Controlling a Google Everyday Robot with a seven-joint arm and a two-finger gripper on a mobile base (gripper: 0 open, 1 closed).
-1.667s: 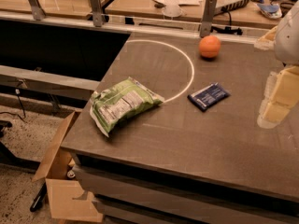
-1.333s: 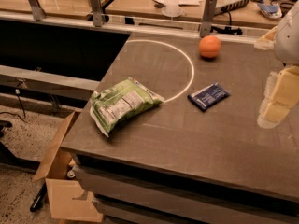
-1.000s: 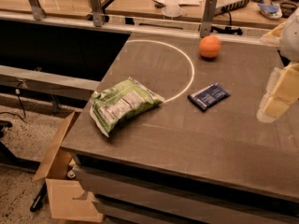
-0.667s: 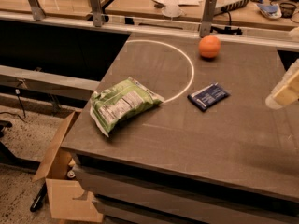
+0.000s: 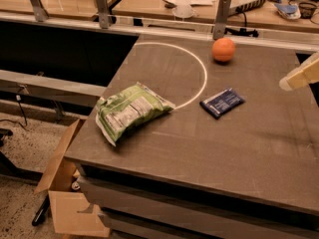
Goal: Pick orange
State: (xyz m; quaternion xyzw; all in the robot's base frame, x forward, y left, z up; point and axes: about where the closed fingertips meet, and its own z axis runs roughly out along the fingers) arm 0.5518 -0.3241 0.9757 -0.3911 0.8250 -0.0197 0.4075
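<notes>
The orange (image 5: 224, 49) is a small round fruit at the far side of the dark table (image 5: 249, 148), just right of a white painted arc. Only a pale, cream-coloured part of my gripper (image 5: 300, 76) shows at the right edge of the camera view, above the table and to the right of and nearer than the orange, well apart from it. The remainder of the arm is out of view.
A green snack bag (image 5: 130, 111) lies at the table's left front. A dark blue packet (image 5: 222, 102) lies mid-table, nearer than the orange. A metal post (image 5: 221, 15) stands just behind the orange. A cardboard box (image 5: 65, 193) sits on the floor at left.
My gripper has moved right, so most of it has left the view; only one pale part shows now. The orange, bag and packet have not moved.
</notes>
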